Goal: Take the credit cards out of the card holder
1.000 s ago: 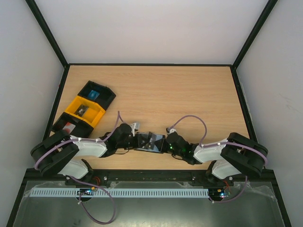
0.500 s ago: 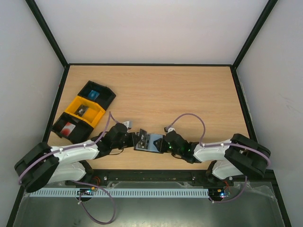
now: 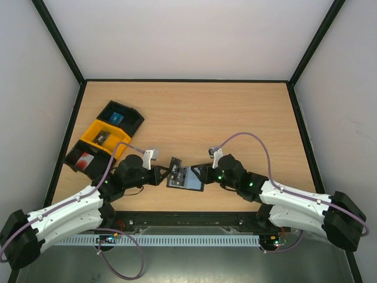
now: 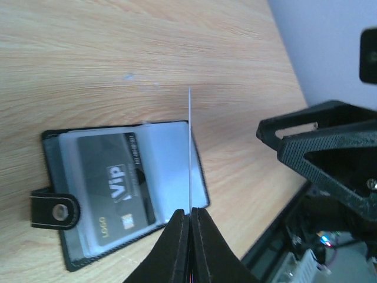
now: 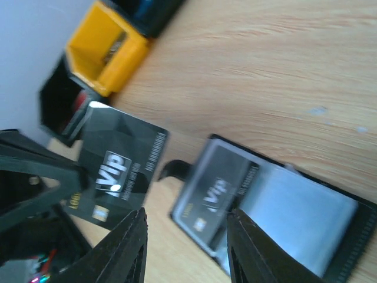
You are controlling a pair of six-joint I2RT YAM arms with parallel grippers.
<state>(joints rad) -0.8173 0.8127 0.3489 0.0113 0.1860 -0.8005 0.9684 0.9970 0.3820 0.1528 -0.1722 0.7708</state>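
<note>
- The card holder (image 3: 189, 180) lay open and flat on the surface (image 3: 235, 118) at 6 o'clock, close to the near edge and between the two claws.
- In the overhead view its long axis ran roughly from 9 to 3 o'clock, with the 3 o'clock end slightly nearer the arm bases.
- Its tab (image 4: 53, 209) projected from the short end on the left arm's side.
- The left claw (image 4: 189, 217) was clamped together on one long edge of a dark grey card (image 5: 118, 171).
- That card was out of the holder and raised above its 9 o'clock end.
- In the left wrist view the card showed edge-on, with its short axis pointing straight away from the fingertips toward 12 o'clock of that view.
- A second dark grey card (image 4: 118, 188) sat in the holder's pocket on the tab side. Its long axis ran across the holder's own.
- The right claw (image 5: 185, 224) stood at the holder's 3 o'clock end with its jaws apart and nothing gripped between them. Whether a finger touched the holder could not be told.
- Three trays stood in a slanted row at 9 o'clock, well apart from the holder.
- The far black tray (image 3: 132, 115) contained a blue card (image 3: 116, 118).
- The yellow tray (image 3: 118, 143) contained a dark flat item that was too small to identify.
- The near black tray (image 3: 73, 158) contained a red card (image 3: 86, 158).
</note>
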